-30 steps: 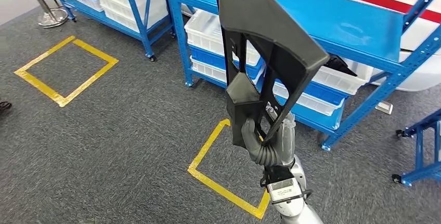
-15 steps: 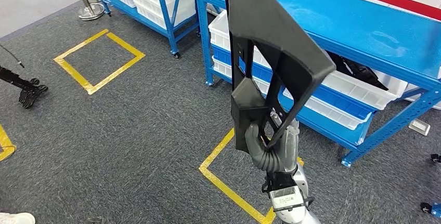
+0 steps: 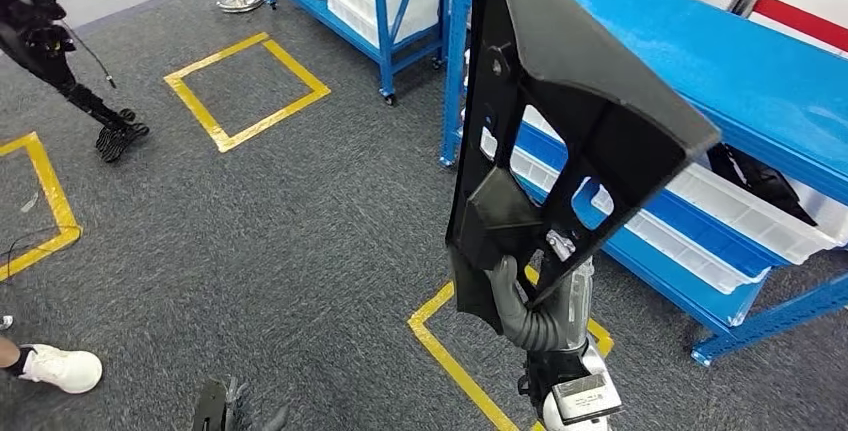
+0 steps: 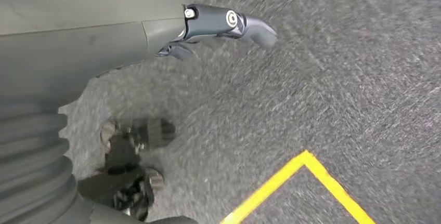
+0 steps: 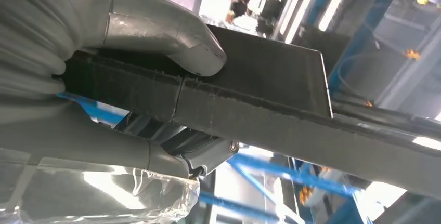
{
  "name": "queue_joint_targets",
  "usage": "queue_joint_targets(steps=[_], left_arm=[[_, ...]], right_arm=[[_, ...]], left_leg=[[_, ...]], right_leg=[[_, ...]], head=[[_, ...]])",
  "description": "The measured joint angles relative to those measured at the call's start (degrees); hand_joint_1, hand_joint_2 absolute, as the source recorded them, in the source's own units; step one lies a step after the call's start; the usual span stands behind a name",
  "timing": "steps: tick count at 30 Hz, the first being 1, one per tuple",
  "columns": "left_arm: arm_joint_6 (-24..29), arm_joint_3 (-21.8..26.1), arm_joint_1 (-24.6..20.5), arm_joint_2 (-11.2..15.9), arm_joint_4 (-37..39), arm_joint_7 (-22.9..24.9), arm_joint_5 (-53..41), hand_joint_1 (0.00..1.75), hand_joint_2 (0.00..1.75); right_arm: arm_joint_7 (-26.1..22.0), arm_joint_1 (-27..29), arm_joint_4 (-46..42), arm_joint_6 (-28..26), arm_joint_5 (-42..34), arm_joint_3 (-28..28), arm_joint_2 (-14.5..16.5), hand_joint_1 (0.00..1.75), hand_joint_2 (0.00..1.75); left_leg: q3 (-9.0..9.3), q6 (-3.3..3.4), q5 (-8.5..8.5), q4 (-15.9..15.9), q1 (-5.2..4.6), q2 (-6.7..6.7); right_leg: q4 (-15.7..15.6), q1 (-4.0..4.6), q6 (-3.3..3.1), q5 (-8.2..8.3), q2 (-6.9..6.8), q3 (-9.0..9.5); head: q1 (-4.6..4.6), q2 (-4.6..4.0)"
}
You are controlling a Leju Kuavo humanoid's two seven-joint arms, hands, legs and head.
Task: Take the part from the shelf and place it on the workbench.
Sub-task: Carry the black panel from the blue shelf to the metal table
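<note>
The part (image 3: 570, 101) is a large black plastic panel with cut-outs and a flat angled top, standing upright in the middle of the head view. My right hand (image 3: 520, 301) grips its lower end from below, thumb over the edge. In the right wrist view the grey thumb (image 5: 156, 31) lies across the part's dark edge (image 5: 249, 104). My left hand (image 4: 218, 24) hangs over the grey carpet and holds nothing, with its dark fingers stretched out.
A blue shelf (image 3: 700, 61) with white bins (image 3: 740, 211) stands to the right, close behind the part. Yellow tape squares (image 3: 245, 91) mark the carpet. A person's white shoe (image 3: 60, 369) is at the lower left. A dark legged machine (image 3: 60, 61) stands at the far left.
The camera has turned: shelf and floor marks have slid across the picture, and a shoe and a dark machine have come in at the left. The part stays gripped in my right hand.
</note>
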Motion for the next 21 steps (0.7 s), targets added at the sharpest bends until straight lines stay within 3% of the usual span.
queue_joint_targets(steps=[2, 3, 4, 6, 7, 9, 11, 13, 15, 17, 18, 19, 21], left_arm=[[-0.37, -0.21, -0.04, -0.09, 0.01, 0.87, 0.04, 0.0, 1.75], [-0.43, -0.25, 0.12, -0.13, 0.02, 1.21, 0.11, 0.0, 1.75], [-0.5, -0.25, 0.34, -0.16, 0.02, 1.55, 0.18, 0.0, 1.75], [-0.69, -0.24, 0.8, -0.26, 0.02, 2.15, 0.27, 0.0, 1.75], [-0.76, -0.23, 1.05, -0.3, 0.02, 2.34, 0.28, 0.0, 1.75], [-0.75, -0.22, 1.92, -0.33, 0.03, 2.7, 0.32, 0.0, 1.75], [-0.72, -0.22, 3.29, -0.26, 0.07, 3.45, 0.36, 0.0, 1.75], [-1.14, -0.21, 4.43, -0.11, 0.1, 4.11, 0.36, 0.0, 1.75], [-1.79, -0.21, 4.87, 0.09, 0.11, 4.3, 0.35, 0.0, 1.75], [-2.07, -0.16, 5.07, 0.34, 0.11, 4.23, 0.38, 0.0, 1.75], [-2.09, -0.13, 5.24, 0.48, 0.11, 4.14, 0.41, 0.0, 1.75], [-2.08, -0.08, 5.44, 0.66, 0.11, 4.0, 0.43, 0.0, 1.75], [-1.98, -0.03, 5.68, 1.09, 0.1, 3.64, 0.38, 0.0, 1.75]], right_arm=[[-0.18, 1.04, -0.05, 0.68, -0.07, -0.45, -0.37, 1.75, 1.75], [-0.2, 1.38, -0.05, 1.21, -0.13, -0.65, -0.48, 1.75, 1.75], [-0.24, 1.56, -0.03, 1.8, -0.25, -0.81, -0.52, 1.75, 1.75], [-0.39, 1.58, 0.08, 2.85, -0.45, -1.07, -0.53, 1.75, 1.75], [-0.49, 1.56, 0.18, 3.27, -0.5, -1.17, -0.47, 1.75, 1.75], [-0.67, 1.54, 0.4, 3.91, -0.36, -1.3, -0.23, 1.75, 1.75], [-0.74, 1.55, 0.53, 4.14, -0.2, -1.33, 0.15, 1.75, 1.75], [-0.71, 1.55, 0.57, 4.18, -0.17, -1.35, 0.59, 1.75, 1.75], [-0.67, 1.56, 0.66, 4.21, -0.2, -1.38, 0.93, 1.75, 1.75], [-0.66, 1.55, 0.95, 4.21, -0.28, -1.37, 1.06, 1.75, 1.75], [-0.65, 1.54, 1.14, 4.21, -0.37, -1.37, 1.07, 1.75, 1.75], [-0.66, 1.52, 1.34, 4.21, -0.49, -1.37, 1.12, 1.75, 1.75], [-0.73, 1.48, 1.64, 4.18, -0.69, -1.37, 1.32, 1.75, 1.75]], left_leg=[[-0.18, 0.1, 0.1, 0.02, 0.03, -1.52], [-0.25, 0.03, 0.11, 0.04, 0.04, -2.31], [-0.28, -0.1, 0.11, 0.11, 0.07, -3.09], [-0.43, -0.64, -0.05, 0.55, 0.19, -4.56], [-0.66, -1.06, -0.27, 0.98, 0.13, -5.21], [-1.17, -1.87, -0.57, 1.59, 0.07, -6.08], [-1.46, -2.41, -0.62, 1.77, 0.33, -6.49], [-2.24, -2.9, -1.7, 3.51, 0.52, -4.44], [-5.19, -3.4, -4.94, 9.58, 0.6, -1.11], [-9.09, -3.66, -7.96, 16.93, 0.81, 0.16], [-10.06, -3.63, -8.18, 18.58, 0.86, 0.28], [-9.7, -3.43, -7.22, 17.72, 0.85, 0.37], [-5.9, -2.47, -3.66, 10.64, 0.46, 1.71]], right_leg=[[6.46, -0.32, 0.1, -2.02, 1.05, -3.68], [7.26, -0.52, 0.56, -1.83, 1.16, -4.44], [5.71, -0.75, 1.23, -0.7, 1.26, -4.04], [-1.95, -1.4, 2.6, 2.83, 2.36, -0.81], [-5.36, -1.56, 2.78, 4.17, 2.99, 0.83], [-8.12, -1.49, 2.1, 5.17, 3.63, 2.19], [-8.12, -1.35, 1.03, 5.38, 2.87, 2.34], [-8.22, -1.46, 0.2, 5.47, 2.08, 2.57], [-8.27, -1.19, -0.55, 5.32, 0.95, 2.74], [-8.26, -0.75, -0.98, 5.08, -0.43, 2.79], [-8.26, -0.57, -1.1, 4.98, -1.08, 2.83], [-8.26, -0.41, -1.16, 4.86, -1.68, 2.92], [-8.28, -0.12, -1.2, 4.58, -2.81, 3.28]], head=[[0.22, 0.0], [0.28, 0.0], [0.31, 0.0], [0.38, -0.01], [0.43, -0.01], [0.45, 0.0], [0.4, 0.01], [0.26, 0.01], [0.02, 0.0], [-0.09, 0.0], [-0.11, -0.01], [-0.12, -0.01], [-0.12, -0.01]])
